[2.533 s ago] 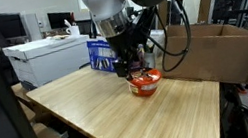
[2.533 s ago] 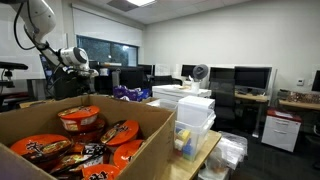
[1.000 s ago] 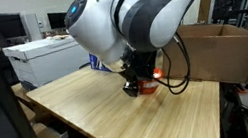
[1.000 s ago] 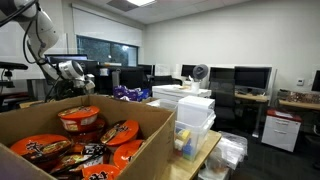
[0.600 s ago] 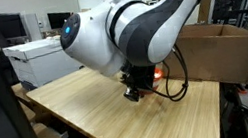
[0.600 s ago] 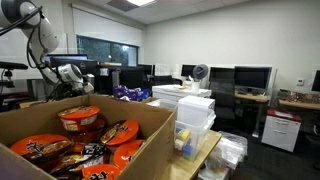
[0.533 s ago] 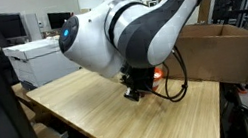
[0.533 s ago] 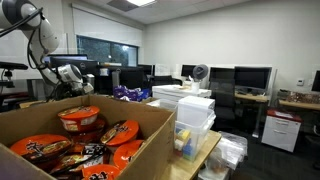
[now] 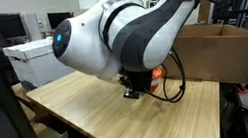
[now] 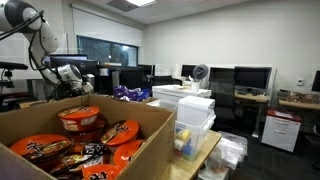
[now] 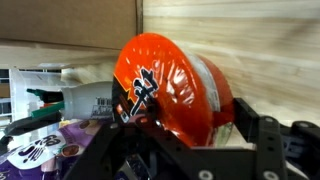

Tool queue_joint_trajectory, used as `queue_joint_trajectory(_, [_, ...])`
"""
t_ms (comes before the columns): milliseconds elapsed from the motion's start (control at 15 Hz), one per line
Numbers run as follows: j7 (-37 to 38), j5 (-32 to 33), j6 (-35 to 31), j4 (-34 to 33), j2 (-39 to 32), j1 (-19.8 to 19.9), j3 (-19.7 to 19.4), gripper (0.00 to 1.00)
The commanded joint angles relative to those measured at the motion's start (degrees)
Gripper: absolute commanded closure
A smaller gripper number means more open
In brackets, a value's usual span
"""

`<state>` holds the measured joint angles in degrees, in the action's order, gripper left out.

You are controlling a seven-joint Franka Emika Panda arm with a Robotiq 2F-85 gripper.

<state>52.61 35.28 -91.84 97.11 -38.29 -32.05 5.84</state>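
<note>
My gripper [image 11: 186, 122] is closing on an orange-red instant noodle bowl [image 11: 168, 84], which lies tilted between the two black fingers and fills the wrist view. In an exterior view the arm's large white body hides most of the gripper [image 9: 133, 89]. Only a sliver of the orange bowl [image 9: 149, 76] shows, low over the wooden table [image 9: 82, 122]. In the other exterior view the gripper [image 10: 68, 73] is far back on the left, and the bowl cannot be made out there.
An open cardboard box [image 9: 218, 49] stands at the table's far end. Close up it [image 10: 150, 128] holds several orange noodle bowls [image 10: 80, 120]. A white cabinet [image 9: 37, 59] stands behind the table. Stacked clear plastic drawers [image 10: 195, 115] and a blue bag [image 10: 130, 94] stand beyond the box.
The arm has swung round toward the camera since 2.5 s ago, and its body now covers the bowl. The gripper has moved lower. Little has moved in the last half second.
</note>
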Motion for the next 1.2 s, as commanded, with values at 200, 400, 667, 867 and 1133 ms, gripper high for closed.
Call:
queue_joint_trajectory(200, [-0.4,-0.4,-3.1,1.2,1.7,2.0,1.2,0.59])
queue_joint_trajectory(400, [-0.8,-0.6,-4.1,2.1,3.3,2.9,1.3,0.59])
queue_joint_trajectory(667, [-1.6,-1.2,-6.6,3.4,6.2,4.5,1.9,0.59])
queue_joint_trajectory(867, [-2.6,-1.6,-7.3,4.0,8.2,5.1,2.0,0.59])
queue_joint_trajectory(1133, [-2.9,-1.6,-5.5,4.2,10.5,5.3,2.1,0.59])
